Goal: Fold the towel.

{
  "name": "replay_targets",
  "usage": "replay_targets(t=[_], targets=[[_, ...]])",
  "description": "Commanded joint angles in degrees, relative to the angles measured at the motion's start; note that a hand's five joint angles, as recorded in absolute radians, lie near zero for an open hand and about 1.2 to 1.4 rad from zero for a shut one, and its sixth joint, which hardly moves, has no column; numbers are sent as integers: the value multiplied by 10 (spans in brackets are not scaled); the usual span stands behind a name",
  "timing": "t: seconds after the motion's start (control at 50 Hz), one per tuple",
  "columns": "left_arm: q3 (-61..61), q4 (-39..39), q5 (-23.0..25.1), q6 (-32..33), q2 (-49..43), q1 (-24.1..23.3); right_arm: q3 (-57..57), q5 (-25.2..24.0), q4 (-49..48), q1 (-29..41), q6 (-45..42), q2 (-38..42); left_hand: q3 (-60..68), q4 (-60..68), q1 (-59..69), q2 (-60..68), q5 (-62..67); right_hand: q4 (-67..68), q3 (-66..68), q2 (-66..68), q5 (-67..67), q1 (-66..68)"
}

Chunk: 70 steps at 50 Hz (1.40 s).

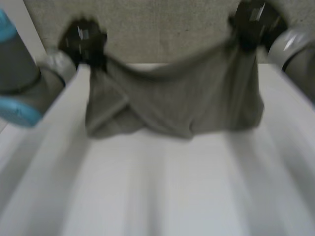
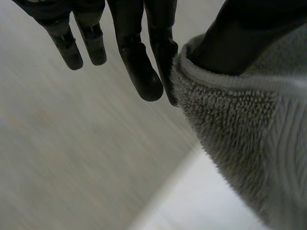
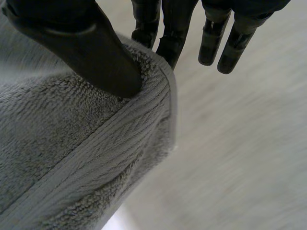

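Observation:
A grey towel point(image 1: 177, 101) hangs in the air between my two hands, sagging in the middle, its lower folds touching the white table point(image 1: 162, 187). My left hand point(image 1: 83, 42) pinches the towel's upper left corner; in the left wrist view the thumb point(image 2: 240, 33) presses the towel point(image 2: 249, 134) against a finger point(image 2: 163, 52), the other fingers straight. My right hand point(image 1: 251, 22) pinches the upper right corner; in the right wrist view its thumb point(image 3: 91, 52) clamps the towel's banded edge point(image 3: 105, 153) against the fingers point(image 3: 168, 33).
Beyond the table's far edge rises a grey speckled wall point(image 1: 157, 29). My left arm point(image 1: 22, 78) reaches in along the left side, my right arm point(image 1: 295, 54) along the right. Bare tabletop stretches in front of the hanging towel.

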Motion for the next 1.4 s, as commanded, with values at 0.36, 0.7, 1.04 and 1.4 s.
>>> replay_targets(t=[0.36,0.7,1.04,1.4], targets=[[-228,61,49,-29,137,43,329,-81,-71,-43,58,-189,-33,-38,43,26,21,-44,-30,44,31,33],[-447,286,58,51,27,59,524,-109,-123,-75,-5,-133,-33,-38,18,1,-4,-44,-30,44,31,33],[-443,289,-22,57,-9,57,518,-96,-119,-113,57,-155,-33,-38,-435,-452,-456,-44,-30,44,31,33],[-520,287,-46,122,82,68,514,-102,-89,-146,65,-156,-33,-38,-204,-221,-226,-44,-30,44,31,33]])
